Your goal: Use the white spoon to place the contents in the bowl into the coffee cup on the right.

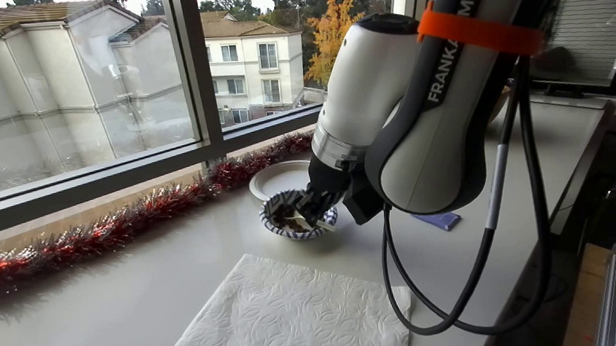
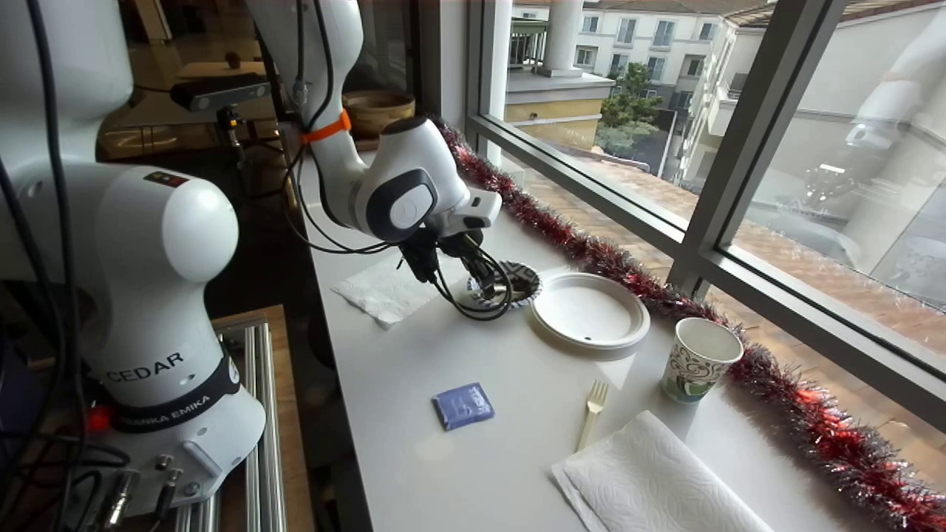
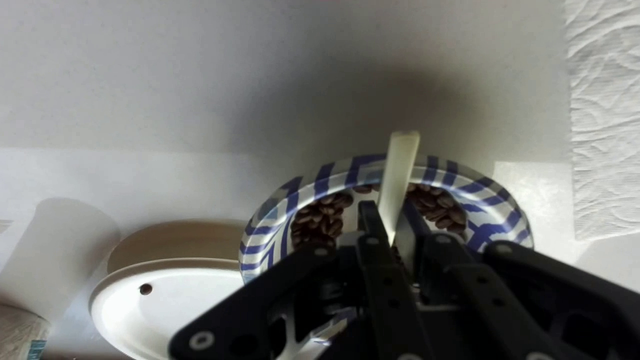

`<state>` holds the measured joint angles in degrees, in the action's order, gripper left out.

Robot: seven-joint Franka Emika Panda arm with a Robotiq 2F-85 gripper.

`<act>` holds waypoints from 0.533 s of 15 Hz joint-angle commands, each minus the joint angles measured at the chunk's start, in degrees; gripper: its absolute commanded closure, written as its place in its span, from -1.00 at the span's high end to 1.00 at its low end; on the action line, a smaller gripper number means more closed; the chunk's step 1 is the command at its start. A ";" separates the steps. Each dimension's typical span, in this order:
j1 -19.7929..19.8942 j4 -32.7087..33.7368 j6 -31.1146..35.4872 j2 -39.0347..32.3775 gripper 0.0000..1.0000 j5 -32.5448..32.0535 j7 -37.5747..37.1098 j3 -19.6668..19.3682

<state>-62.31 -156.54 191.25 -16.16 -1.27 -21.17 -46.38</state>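
Observation:
The bowl point(image 1: 269, 227), patterned blue and white, stands on the table in both exterior views point(image 2: 533, 287) and the wrist view point(image 3: 265, 232). The contents point(image 3: 317, 222) are dark brown beans inside it. My gripper point(image 3: 392, 220) is down at the bowl, its fingertips over the beans, and shut on the white spoon's handle point(image 3: 399, 165). The handle sticks out past the rim; the spoon's scoop is mostly hidden by the fingers in the wrist view. The coffee cup point(image 2: 698, 362), pale with a leaf print, stands upright beyond the white plate; its edge shows in the wrist view point(image 3: 20, 325).
The white plate point(image 2: 591, 314) is beside the bowl, with one bean on it. A fork point(image 2: 593, 410), a blue packet point(image 2: 463, 405) and paper towels point(image 2: 658, 480) lie on the table. Red tinsel point(image 1: 123, 228) runs along the window. A wooden bowl point(image 2: 377, 111) stands far back.

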 commanded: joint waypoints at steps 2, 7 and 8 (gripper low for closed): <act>-0.51 -1.41 3.53 -1.18 -0.94 -0.37 0.63 0.04; -1.69 -0.67 3.17 -1.41 -0.94 -0.20 1.77 -0.61; -1.91 -0.67 3.14 -1.33 -0.94 -0.15 2.03 -0.77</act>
<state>-62.92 -157.21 193.15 -16.46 -1.33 -20.08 -46.41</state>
